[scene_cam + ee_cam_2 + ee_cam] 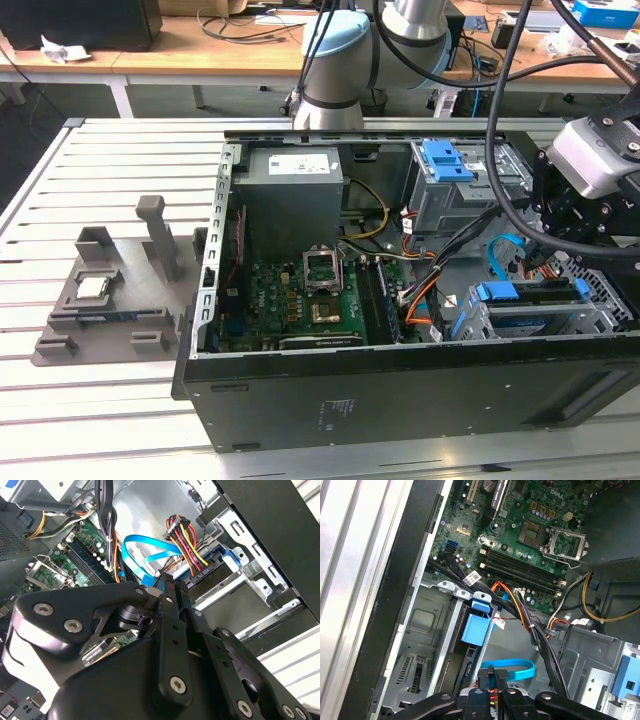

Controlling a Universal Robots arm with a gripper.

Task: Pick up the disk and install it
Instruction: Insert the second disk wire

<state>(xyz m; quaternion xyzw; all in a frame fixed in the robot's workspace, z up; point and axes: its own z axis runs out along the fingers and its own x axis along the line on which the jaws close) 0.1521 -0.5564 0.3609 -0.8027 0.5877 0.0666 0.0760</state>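
The gripper hung over the open computer case, jaws closed to a narrow gap, with cables crowding it. The disk, silver with blue rails, sat in the drive bay at the case's front corner, near the tabletop edge.

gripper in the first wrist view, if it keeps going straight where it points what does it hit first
Most likely the blue flat cable looped just ahead of the gripper, with the blue latch beyond it. Depth is hard to judge here.

The rectangular silver metal disk with blue plastic rails lies flat in the grey metal drive bay at the open computer case's front corner, on the exterior view's right.
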